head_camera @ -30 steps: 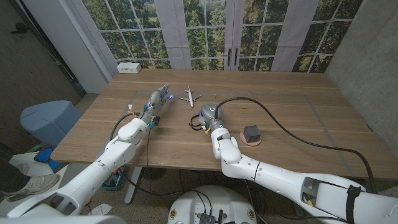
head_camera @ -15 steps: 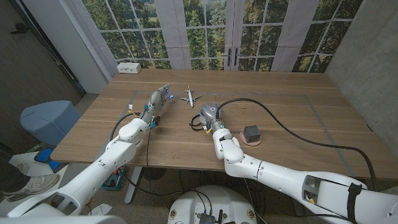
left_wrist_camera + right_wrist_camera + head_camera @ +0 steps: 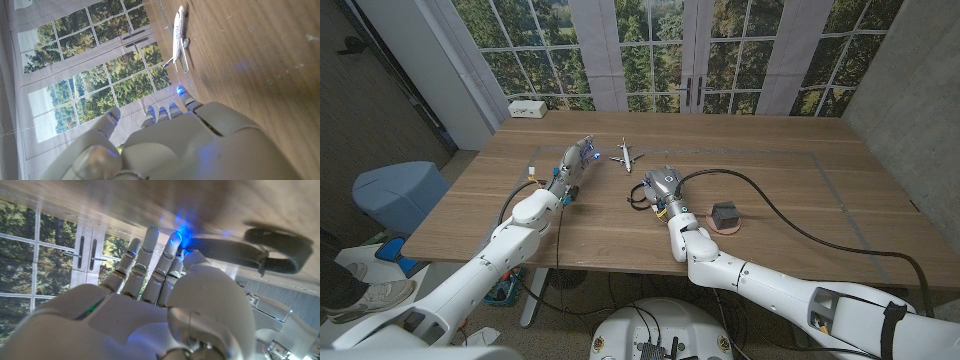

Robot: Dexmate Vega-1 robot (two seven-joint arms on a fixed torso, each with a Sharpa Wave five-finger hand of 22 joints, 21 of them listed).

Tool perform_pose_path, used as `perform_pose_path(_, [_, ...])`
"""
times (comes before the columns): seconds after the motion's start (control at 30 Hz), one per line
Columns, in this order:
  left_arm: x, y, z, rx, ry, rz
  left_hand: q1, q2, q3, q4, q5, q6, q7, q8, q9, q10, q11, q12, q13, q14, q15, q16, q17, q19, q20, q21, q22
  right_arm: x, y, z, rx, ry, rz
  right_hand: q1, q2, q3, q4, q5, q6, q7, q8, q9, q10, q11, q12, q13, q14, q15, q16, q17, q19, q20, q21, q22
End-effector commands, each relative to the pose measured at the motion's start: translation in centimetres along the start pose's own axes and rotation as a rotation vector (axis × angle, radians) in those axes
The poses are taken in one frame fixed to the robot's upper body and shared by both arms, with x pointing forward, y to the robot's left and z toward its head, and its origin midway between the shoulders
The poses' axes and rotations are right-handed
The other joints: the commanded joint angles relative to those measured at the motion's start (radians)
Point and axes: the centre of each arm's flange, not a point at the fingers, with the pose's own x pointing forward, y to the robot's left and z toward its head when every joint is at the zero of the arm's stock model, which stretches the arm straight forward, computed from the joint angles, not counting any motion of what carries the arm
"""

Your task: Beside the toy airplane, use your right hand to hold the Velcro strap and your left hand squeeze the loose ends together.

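The right robot hand point(image 3: 663, 186) holds the Velcro strap point(image 3: 638, 196), a dark loop lying on the counter point(image 3: 770, 190) just at its fingertips; the right wrist view shows the thumb and index finger pinched together, holding the strap. Farther left, the left robot hand point(image 3: 570, 166) waits with fingers spread, empty, well apart from the strap. Beyond both sits the toy airplane point(image 3: 625, 156). The likely risk: the left fingers pushing the light loop along the wood rather than squeezing its ends together, or sliding it toward the airplane.
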Motion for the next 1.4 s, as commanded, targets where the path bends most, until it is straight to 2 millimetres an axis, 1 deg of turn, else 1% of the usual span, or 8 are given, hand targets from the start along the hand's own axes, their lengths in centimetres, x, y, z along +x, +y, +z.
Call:
perform_pose_path(0.03, [0.2, -0.4, 0.3, 0.004, 0.004, -0.012, -0.004, 0.030, -0.001, -0.021, -0.001, 0.016, -0.005, 0.004, 0.000, 0.025, 0.007, 0.006, 0.000, 0.025, 0.015, 0.003, -0.004, 0.020, 0.009, -0.002, 0.001, 0.1, -1.8, -1.3, 0.084, 0.019, -0.177, 0.000, 0.008, 0.005, 0.009, 0.008, -0.003, -0.001, 0.015, 0.021, -0.005, -0.002, 0.014, 0.025, -0.002, -0.149, -0.007, 0.016, -0.010, -0.022, 0.011, 0.002])
perform_pose_path(0.13, [0.2, -0.4, 0.3, 0.010, 0.012, -0.017, 0.004, 0.015, -0.004, -0.042, -0.005, 0.030, -0.011, 0.007, 0.001, 0.044, 0.009, 0.010, 0.001, 0.057, 0.031, 0.008, -0.006, 0.044, 0.021, -0.001, 0.002, 0.2, -2.2, -1.7, 0.081, 0.018, -0.197, -0.001, 0.009, 0.008, 0.010, 0.011, -0.009, -0.006, 0.023, 0.035, -0.010, -0.002, 0.021, 0.043, -0.005, -0.150, -0.016, 0.026, -0.014, -0.024, 0.015, 0.001])
perform_pose_path(0.27, [0.2, -0.5, 0.6, 0.041, 0.036, -0.022, 0.037, -0.020, -0.008, -0.115, -0.024, 0.080, -0.005, 0.017, 0.002, 0.099, 0.022, 0.020, 0.002, 0.113, 0.048, 0.010, -0.006, 0.086, 0.034, -0.009, 0.001, 0.4, -2.7, -2.1, 0.071, 0.019, -0.225, -0.001, 0.008, 0.010, 0.010, 0.013, -0.010, -0.008, 0.033, 0.048, -0.010, -0.004, 0.029, 0.060, -0.003, -0.150, -0.022, 0.037, -0.014, -0.024, 0.021, 0.000])
perform_pose_path(0.4, [0.3, -0.7, 1.2, 0.105, 0.075, -0.041, 0.087, -0.031, 0.006, -0.199, -0.042, 0.148, 0.013, 0.031, 0.004, 0.167, 0.021, 0.031, 0.004, 0.165, 0.051, 0.012, -0.005, 0.114, 0.036, -0.021, 0.003, 0.6, -3.3, -2.4, 0.055, 0.022, -0.244, -0.001, 0.005, 0.012, 0.009, 0.014, -0.013, -0.010, 0.040, 0.059, -0.013, -0.005, 0.034, 0.074, -0.001, -0.151, -0.028, 0.046, -0.016, -0.026, 0.026, -0.001])
perform_pose_path(0.47, [0.5, -0.8, 1.5, 0.137, 0.091, -0.054, 0.104, -0.032, 0.010, -0.226, -0.048, 0.179, 0.020, 0.036, 0.005, 0.194, 0.028, 0.036, 0.005, 0.180, 0.050, 0.012, -0.004, 0.125, 0.037, -0.025, 0.003, 0.7, -3.5, -2.4, 0.048, 0.023, -0.251, -0.002, 0.005, 0.013, 0.010, 0.015, -0.015, -0.010, 0.043, 0.064, -0.015, -0.005, 0.035, 0.079, -0.001, -0.150, -0.032, 0.049, -0.017, -0.028, 0.027, -0.002])
perform_pose_path(0.6, [0.6, -0.9, 2.1, 0.192, 0.115, -0.065, 0.135, -0.031, 0.019, -0.264, -0.055, 0.234, 0.028, 0.047, 0.006, 0.230, 0.016, 0.039, 0.006, 0.212, 0.051, 0.015, -0.003, 0.147, 0.037, -0.029, 0.005, 0.9, -3.9, -2.5, 0.035, 0.033, -0.263, -0.003, 0.003, 0.014, 0.009, 0.016, -0.017, -0.009, 0.048, 0.072, -0.017, -0.006, 0.035, 0.084, -0.001, -0.150, -0.037, 0.056, -0.019, -0.028, 0.031, -0.003])
perform_pose_path(0.9, [0.7, -1.2, 3.2, 0.282, 0.138, -0.063, 0.188, -0.030, 0.031, -0.289, -0.060, 0.293, 0.042, 0.057, 0.008, 0.301, 0.007, 0.052, 0.008, 0.257, 0.043, 0.018, -0.002, 0.171, 0.041, -0.036, 0.007, 1.2, -4.9, -2.6, -0.013, 0.044, -0.268, -0.005, 0.000, 0.018, 0.009, 0.019, -0.019, -0.011, 0.063, 0.093, -0.016, -0.008, 0.033, 0.089, 0.005, -0.151, -0.051, 0.075, -0.024, -0.031, 0.040, -0.005])
perform_pose_path(1.4, [1.1, -2.6, 5.4, 0.435, 0.139, -0.075, 0.290, -0.085, 0.025, -0.298, -0.065, 0.409, 0.035, 0.087, 0.010, 0.381, -0.009, 0.057, 0.012, 0.325, 0.031, 0.021, 0.000, 0.204, 0.045, -0.048, 0.009, 1.7, -5.6, -2.5, -0.066, 0.047, -0.281, -0.012, -0.005, 0.024, 0.009, 0.023, -0.022, -0.016, 0.071, 0.103, -0.017, -0.008, 0.025, 0.094, 0.008, -0.151, -0.080, 0.104, -0.037, -0.034, 0.054, -0.009])
